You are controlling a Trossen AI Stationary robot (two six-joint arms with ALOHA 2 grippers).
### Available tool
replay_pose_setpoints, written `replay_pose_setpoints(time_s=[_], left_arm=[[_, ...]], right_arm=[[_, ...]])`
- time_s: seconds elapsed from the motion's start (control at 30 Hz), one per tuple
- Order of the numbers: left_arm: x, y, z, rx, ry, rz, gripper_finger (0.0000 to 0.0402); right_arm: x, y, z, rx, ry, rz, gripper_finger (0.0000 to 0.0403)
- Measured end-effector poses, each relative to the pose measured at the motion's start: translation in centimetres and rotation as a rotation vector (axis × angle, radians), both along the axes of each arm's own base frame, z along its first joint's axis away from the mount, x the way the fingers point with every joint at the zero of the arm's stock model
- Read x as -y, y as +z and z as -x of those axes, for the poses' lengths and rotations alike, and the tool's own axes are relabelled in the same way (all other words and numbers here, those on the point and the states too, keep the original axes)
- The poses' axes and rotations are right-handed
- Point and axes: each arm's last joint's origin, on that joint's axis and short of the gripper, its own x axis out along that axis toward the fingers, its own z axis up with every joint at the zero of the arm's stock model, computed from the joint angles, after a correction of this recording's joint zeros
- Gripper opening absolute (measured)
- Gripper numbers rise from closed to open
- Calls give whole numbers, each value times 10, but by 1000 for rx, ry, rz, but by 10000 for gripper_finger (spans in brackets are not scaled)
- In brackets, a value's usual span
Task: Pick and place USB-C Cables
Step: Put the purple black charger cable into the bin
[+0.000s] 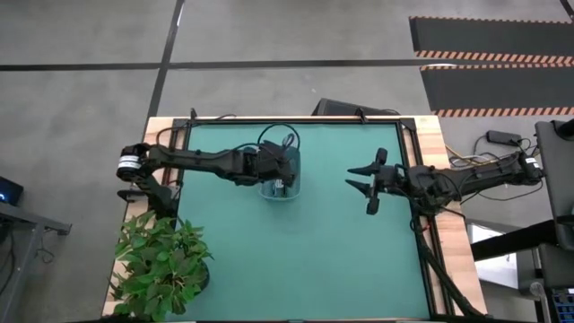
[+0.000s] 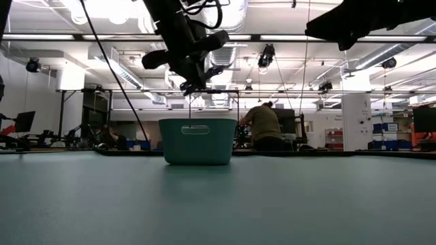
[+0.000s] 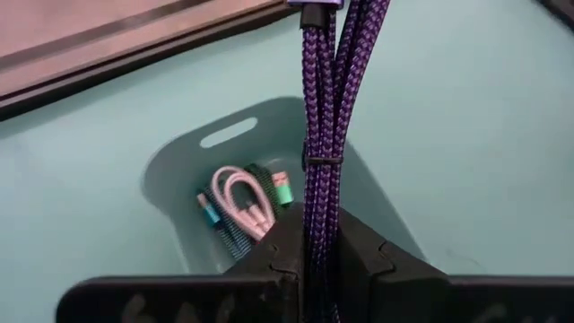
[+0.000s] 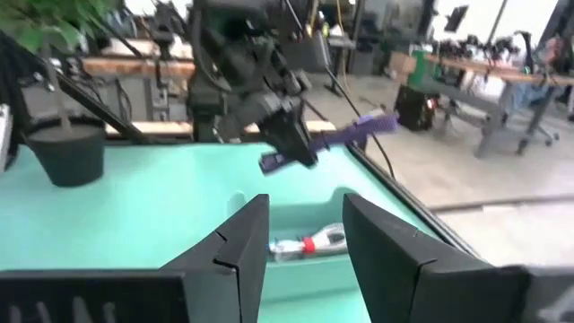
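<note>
The left gripper (image 1: pixel 280 176) hangs directly over the teal bin (image 2: pixel 195 142), its 2 fingers pinched on the dark purple cable (image 3: pixel 327 126). In the left wrist view the braided bundle runs straight out from between the fingers, bound by a thin tie partway along, and dangles above the bin's open mouth. From the right wrist view the same cable (image 4: pixel 334 139) sticks out sideways from that gripper, well above the bin's rim.

Below the left gripper, on the bin's floor, lie 3 more bundles: a light pink cable (image 3: pixel 240 199) coiled in loops, a blue cable (image 3: pixel 220 224) just beside it, and a dark green cable (image 3: pixel 267 179) on its other side. They touch one another in a small heap.

The right gripper (image 1: pixel 362 180) waits well apart from the bin, raised over the teal table (image 1: pixel 341 260), with its fingers spread and nothing between them. A potted plant (image 1: pixel 161 262) stands at the table's corner nearest the left arm's base.
</note>
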Motion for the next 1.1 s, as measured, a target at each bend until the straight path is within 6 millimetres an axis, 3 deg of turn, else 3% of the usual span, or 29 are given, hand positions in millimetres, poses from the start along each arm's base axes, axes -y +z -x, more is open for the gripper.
replay_pose_setpoints(time_s=[0.47,0.77,1.1], left_arm=[[-14,-10,11,-89,137,62,14],[-16,-13,-24,-117,91,86,14],[-20,-31,-40,-315,152,126,14]], right_arm=[[2,0,1,-43,-75,29,129],[3,1,1,-49,-93,54,127],[3,1,1,-55,-91,69,124]])
